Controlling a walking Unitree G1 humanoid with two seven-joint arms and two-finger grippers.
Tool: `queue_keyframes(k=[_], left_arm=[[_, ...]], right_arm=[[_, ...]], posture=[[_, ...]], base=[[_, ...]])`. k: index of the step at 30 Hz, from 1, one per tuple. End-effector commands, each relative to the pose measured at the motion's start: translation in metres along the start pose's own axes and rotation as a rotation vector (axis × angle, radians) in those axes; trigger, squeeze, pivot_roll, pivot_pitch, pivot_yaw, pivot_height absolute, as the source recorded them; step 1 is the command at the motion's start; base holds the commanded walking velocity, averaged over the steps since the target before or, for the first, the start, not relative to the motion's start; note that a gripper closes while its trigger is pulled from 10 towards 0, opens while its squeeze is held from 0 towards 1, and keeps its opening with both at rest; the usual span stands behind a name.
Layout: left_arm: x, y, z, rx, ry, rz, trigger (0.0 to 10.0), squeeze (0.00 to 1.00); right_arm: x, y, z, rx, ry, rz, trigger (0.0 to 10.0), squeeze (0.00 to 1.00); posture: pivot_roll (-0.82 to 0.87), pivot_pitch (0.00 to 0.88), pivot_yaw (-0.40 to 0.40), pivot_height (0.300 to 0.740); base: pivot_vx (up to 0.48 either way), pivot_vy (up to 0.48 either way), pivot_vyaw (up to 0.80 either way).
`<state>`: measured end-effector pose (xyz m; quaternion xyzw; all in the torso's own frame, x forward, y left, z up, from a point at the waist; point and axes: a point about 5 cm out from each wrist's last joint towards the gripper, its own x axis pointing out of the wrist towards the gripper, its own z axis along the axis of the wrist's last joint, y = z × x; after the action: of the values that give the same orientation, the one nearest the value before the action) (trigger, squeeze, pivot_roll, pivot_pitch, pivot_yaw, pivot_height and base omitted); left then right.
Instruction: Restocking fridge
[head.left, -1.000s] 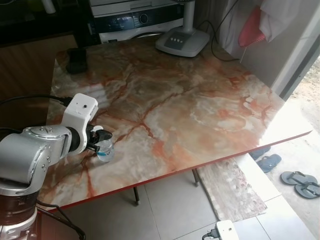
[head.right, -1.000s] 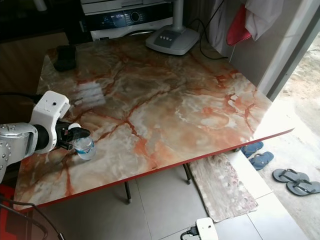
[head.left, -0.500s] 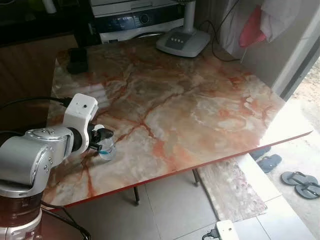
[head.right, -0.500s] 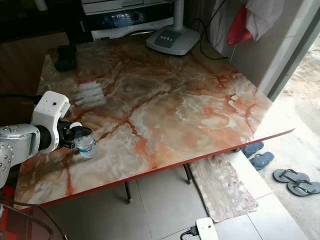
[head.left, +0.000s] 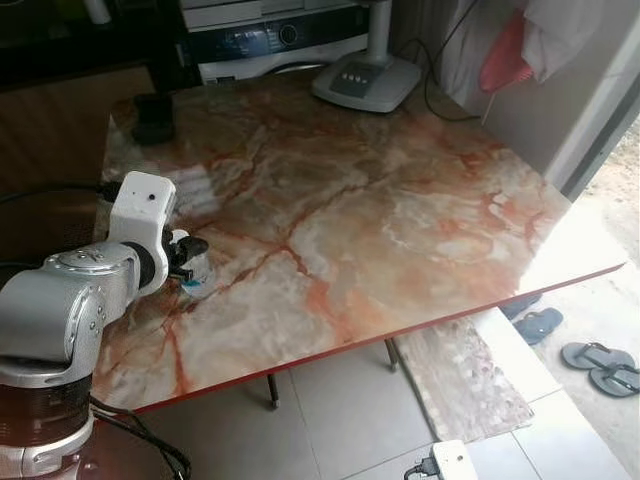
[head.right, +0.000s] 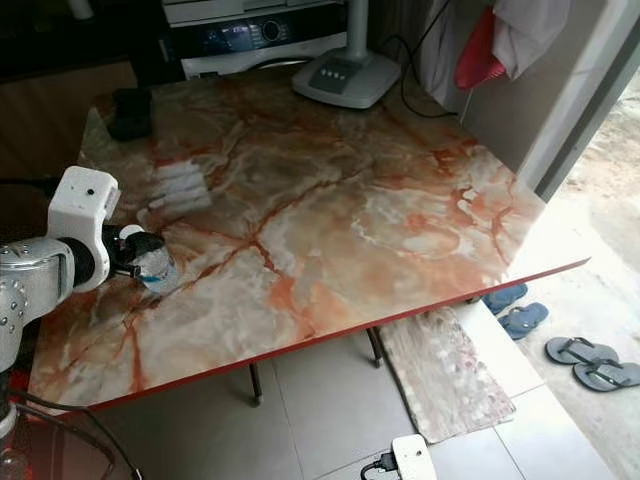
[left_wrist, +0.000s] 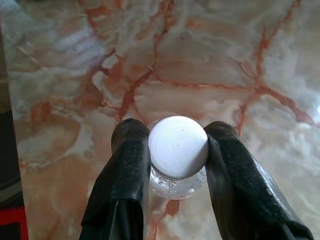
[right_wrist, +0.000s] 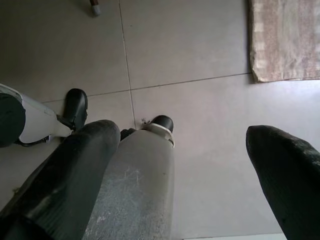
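Left wrist view: left gripper (left_wrist: 178, 150) clenched around a small clear white-capped plastic bottle (left_wrist: 178, 152), held above the marbled orange tabletop (head.left: 400, 200); right gripper (right_wrist: 185, 165) spread, idle.

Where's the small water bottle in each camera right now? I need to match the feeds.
Left eye view: water bottle near the marble table's left edge, held in the left gripper.
Right eye view: same bottle at the table's left edge.
Left wrist view: its white cap sits centred, clamped between both black fingers.
Right wrist view: floor tiles, no bottle.
Shared landmark: the table's red-veined marble.
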<state>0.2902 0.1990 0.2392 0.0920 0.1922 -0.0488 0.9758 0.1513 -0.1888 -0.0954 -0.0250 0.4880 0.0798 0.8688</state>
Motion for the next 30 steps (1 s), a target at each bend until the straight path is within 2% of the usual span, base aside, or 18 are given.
queue_keyframes(k=[1,3,6,23,30], left_arm=[[-0.001,0.009,0.002,-0.025,-0.019,0.062,10.0,0.00],[-0.003,0.015,0.002,0.009,-0.053,0.127,10.0,0.00],[-0.003,0.018,0.006,0.006,-0.086,0.151,10.0,0.00],[0.000,0.019,0.006,-0.007,-0.102,0.176,10.0,0.00],[0.001,0.018,0.006,-0.007,-0.102,0.177,10.0,0.00]], right_arm=[[-0.001,0.002,-0.007,0.007,0.026,0.007,10.0,0.00],[-0.001,0.001,-0.007,0.008,0.027,0.008,10.0,0.00],[-0.001,0.001,-0.008,0.007,0.029,0.009,10.0,0.00],[-0.001,0.001,-0.008,0.020,0.026,0.005,10.0,0.00],[-0.001,0.001,-0.008,0.020,0.026,0.002,10.0,0.00]], posture=[[0.08,0.091,0.018,0.740],[0.08,0.093,0.015,0.740],[0.09,0.092,0.011,0.740],[0.08,0.093,0.015,0.740],[0.08,0.093,0.015,0.740]], base=[[0.000,0.000,0.00],[0.000,0.000,0.00],[0.000,0.000,0.00],[0.000,0.000,0.00],[0.000,0.259,0.00]])
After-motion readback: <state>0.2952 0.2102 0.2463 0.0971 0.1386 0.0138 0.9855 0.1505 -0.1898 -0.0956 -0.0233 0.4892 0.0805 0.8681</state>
